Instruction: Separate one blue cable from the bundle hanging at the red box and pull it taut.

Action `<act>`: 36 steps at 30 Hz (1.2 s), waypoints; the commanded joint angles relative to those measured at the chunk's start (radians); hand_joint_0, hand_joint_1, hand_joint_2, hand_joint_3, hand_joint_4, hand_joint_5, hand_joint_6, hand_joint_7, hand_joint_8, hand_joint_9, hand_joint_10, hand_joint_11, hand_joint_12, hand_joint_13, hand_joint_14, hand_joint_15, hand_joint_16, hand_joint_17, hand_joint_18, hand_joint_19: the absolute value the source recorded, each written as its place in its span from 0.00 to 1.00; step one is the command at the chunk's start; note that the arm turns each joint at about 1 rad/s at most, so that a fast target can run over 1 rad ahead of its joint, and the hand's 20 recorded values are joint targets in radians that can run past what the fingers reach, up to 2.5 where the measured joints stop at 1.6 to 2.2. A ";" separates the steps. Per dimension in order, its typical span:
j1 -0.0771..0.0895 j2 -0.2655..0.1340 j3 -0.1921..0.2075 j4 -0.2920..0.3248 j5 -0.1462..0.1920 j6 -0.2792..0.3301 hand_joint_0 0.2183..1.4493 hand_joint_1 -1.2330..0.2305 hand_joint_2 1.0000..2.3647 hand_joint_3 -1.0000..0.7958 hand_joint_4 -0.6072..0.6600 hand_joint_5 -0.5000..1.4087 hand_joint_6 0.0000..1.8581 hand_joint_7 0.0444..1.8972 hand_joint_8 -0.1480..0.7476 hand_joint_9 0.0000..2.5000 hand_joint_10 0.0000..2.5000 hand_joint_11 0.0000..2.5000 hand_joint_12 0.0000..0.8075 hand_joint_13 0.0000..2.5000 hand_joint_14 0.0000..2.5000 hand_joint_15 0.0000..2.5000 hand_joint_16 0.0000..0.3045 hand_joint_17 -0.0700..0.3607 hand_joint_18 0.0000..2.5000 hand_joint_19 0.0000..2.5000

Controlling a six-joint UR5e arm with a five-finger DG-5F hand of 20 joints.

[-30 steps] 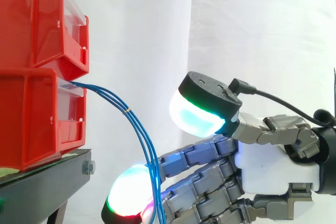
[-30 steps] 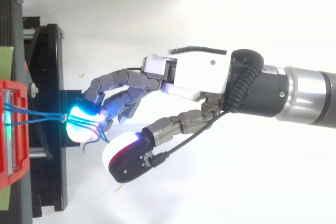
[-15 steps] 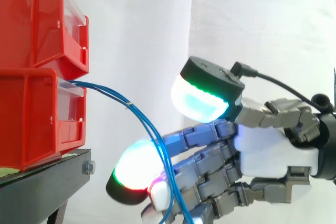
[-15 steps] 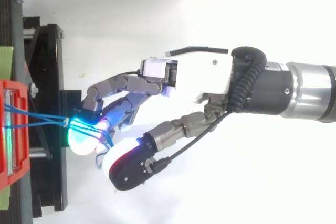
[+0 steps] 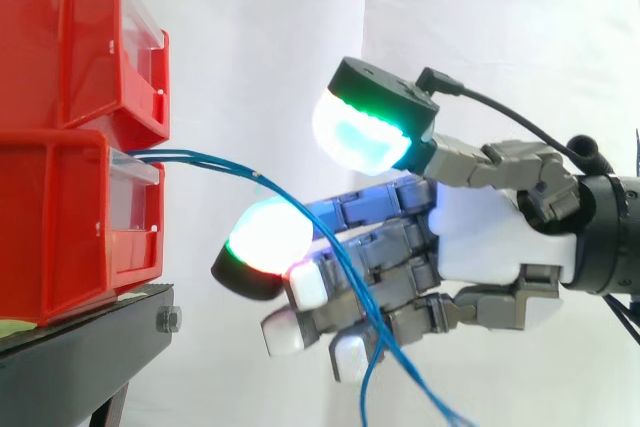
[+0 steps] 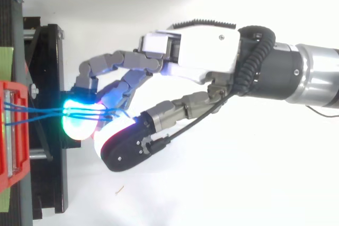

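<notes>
Three thin blue cables (image 5: 215,162) leave the lower red bin (image 5: 70,227) together and arc right. They drape over my hand (image 5: 485,242) and run down across its fingers (image 5: 375,247), trailing off below. My hand reaches in from the right with its fingers half curled toward the bin. The thumb (image 5: 365,127) stands well above them, apart from the cables. From above, the cables (image 6: 42,112) cross a cyan-glowing fingertip (image 6: 79,123) and slip down among the fingers of my hand (image 6: 198,54). Lower down, one cable is apart from the others.
Two red bins are stacked at the left, the upper one (image 5: 70,37) overhanging the lower. They sit on a black stand (image 5: 90,347), whose frame (image 6: 45,78) lies beside my fingertips. A white curtain hangs behind.
My hand has risen and edged toward the bins, carrying the cables up on its fingers. The cables' arc now leaves the bin almost level instead of drooping.
</notes>
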 commanded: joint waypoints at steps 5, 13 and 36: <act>-0.016 -0.009 0.010 0.004 0.012 -0.003 0.31 0.45 0.00 0.32 0.69 0.19 0.27 0.62 0.56 0.34 0.01 0.25 0.44 0.30 0.01 0.21 0.14 0.38 0.31 0.26; -0.019 -0.023 0.010 0.004 0.029 0.001 0.32 0.45 0.01 0.33 0.69 0.19 0.27 0.63 0.56 0.35 0.01 0.26 0.44 0.31 0.01 0.22 0.14 0.38 0.31 0.26; -0.017 -0.023 0.010 0.005 0.026 -0.003 0.31 0.49 0.01 0.35 0.64 0.18 0.40 0.61 0.57 0.37 0.01 0.27 0.44 0.32 0.01 0.22 0.14 0.38 0.32 0.26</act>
